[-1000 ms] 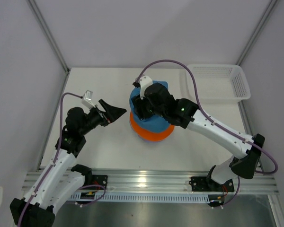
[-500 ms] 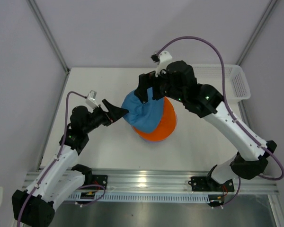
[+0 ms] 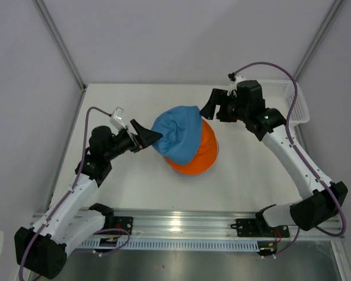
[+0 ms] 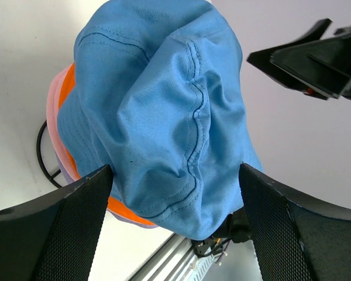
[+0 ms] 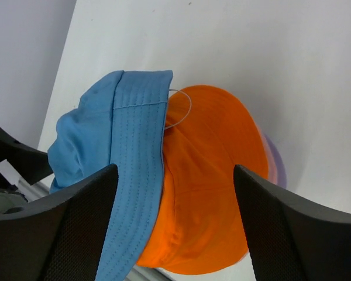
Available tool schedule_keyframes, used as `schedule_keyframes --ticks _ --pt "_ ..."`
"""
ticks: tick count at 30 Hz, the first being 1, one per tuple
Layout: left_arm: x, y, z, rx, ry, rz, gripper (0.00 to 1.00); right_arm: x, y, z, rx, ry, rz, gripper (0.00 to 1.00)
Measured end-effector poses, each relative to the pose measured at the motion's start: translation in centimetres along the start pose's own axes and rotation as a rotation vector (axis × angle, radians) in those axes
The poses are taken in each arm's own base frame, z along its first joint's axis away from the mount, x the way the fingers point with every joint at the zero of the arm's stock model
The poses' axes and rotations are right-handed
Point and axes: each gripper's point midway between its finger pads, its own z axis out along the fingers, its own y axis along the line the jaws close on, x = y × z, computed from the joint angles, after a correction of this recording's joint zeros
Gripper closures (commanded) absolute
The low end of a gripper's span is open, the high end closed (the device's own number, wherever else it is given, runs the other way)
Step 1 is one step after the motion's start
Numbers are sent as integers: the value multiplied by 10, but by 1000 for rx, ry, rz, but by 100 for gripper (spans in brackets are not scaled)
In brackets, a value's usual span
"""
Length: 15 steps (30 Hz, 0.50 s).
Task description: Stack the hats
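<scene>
**Blue hat on pile, crooked – straighten step**

Blue hat (image 3: 176, 133) sits on top of the orange hat (image 3: 203, 151) but slumps off toward the left, crumpled, with the orange crown bare on the right. A pink hat (image 4: 54, 117) rim and a lavender hat (image 5: 274, 157) rim peek out underneath, so all four are in one pile mid-table.

Left gripper (image 3: 151, 136) has its jaws wide, tips at the blue hat's left edge; I can't tell whether it is gripping fabric. Right gripper (image 3: 213, 110) is also wide, holding nothing, and has its tips right at the blue hat's upper right edge.

Judged step: final hat placed, seating not done. The next move likely needs the blue hat tugged or nudged rightward to centre it over the orange crown without dragging the pile.
</scene>
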Motion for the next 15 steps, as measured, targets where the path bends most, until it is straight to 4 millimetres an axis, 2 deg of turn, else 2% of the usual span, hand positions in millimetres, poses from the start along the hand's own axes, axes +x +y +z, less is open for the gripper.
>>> schedule_keyframes --ticks 6,13,15 --pt "1 0 0 -1 2 8 9 6 8 20 -91 28 29 33" --pt "0 0 0 1 2 17 8 8 16 41 -159 53 40 40" --pt "0 0 0 -3 5 17 8 13 14 47 -164 76 48 48"
